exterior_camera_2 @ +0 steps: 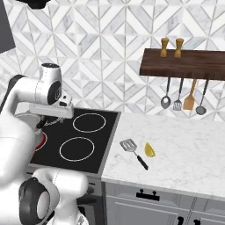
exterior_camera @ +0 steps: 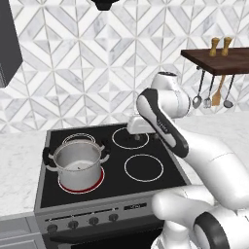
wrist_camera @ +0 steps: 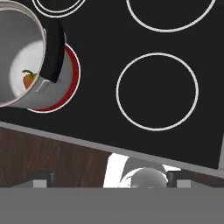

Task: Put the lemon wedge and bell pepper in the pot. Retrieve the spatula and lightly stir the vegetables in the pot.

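You see a glossy white arm [exterior_camera: 194, 146] made of thick rounded segments; a dark band [exterior_camera: 160, 124] runs along one link, and dark grey rings mark the joints [exterior_camera_2: 33, 202]; the hand [exterior_camera_2: 52, 110] is a flat white block; its finger tips [wrist_camera: 175, 178] are small and dark.

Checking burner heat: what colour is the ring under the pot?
Red, under the pot; clearest in the hand view.
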Robot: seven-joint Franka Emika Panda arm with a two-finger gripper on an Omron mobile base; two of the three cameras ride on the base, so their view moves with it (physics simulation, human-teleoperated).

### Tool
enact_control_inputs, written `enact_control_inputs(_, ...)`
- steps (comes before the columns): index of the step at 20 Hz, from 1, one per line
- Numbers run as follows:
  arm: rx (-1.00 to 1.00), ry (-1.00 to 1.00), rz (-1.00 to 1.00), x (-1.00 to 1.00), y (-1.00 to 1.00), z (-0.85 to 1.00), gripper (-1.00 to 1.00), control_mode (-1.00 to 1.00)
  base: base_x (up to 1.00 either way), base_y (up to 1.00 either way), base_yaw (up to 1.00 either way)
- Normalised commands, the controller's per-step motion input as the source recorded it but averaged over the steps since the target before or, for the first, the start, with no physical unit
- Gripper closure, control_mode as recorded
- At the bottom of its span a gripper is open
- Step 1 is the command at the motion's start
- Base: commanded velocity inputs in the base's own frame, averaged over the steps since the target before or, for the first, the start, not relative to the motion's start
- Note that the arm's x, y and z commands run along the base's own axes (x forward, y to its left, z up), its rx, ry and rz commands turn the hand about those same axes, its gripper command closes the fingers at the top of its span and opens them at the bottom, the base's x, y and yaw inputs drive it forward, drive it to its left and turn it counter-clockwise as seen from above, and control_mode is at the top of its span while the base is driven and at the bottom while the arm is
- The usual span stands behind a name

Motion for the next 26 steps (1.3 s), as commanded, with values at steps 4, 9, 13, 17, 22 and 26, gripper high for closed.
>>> enact_control_inputs(4, -0.01, 0.00, -0.07, 0.07, -1.00, -0.13, -1.00, -1.00, 0.00, 0.00, 0.00)
enact_control_inputs(9, -0.04, 0.00, -0.01, 0.11, -1.00, -0.14, -1.00, -1.00, 0.00, 0.00, 0.00)
enact_control_inputs(13, -0.06, 0.00, 0.00, 0.21, -1.00, -0.18, -1.00, -1.00, 0.00, 0.00, 0.00)
enact_control_inputs(17, -0.07, 0.00, 0.00, 0.26, -1.00, -0.20, -1.00, -1.00, 0.00, 0.00, 0.00)
enact_control_inputs(22, -0.08, 0.00, 0.00, 0.21, -0.98, -0.26, -1.00, -1.00, 0.00, 0.00, 0.00)
enact_control_inputs(26, -0.08, 0.00, 0.00, 0.18, -0.84, -0.32, -1.00, -1.00, 0.00, 0.00, 0.00)
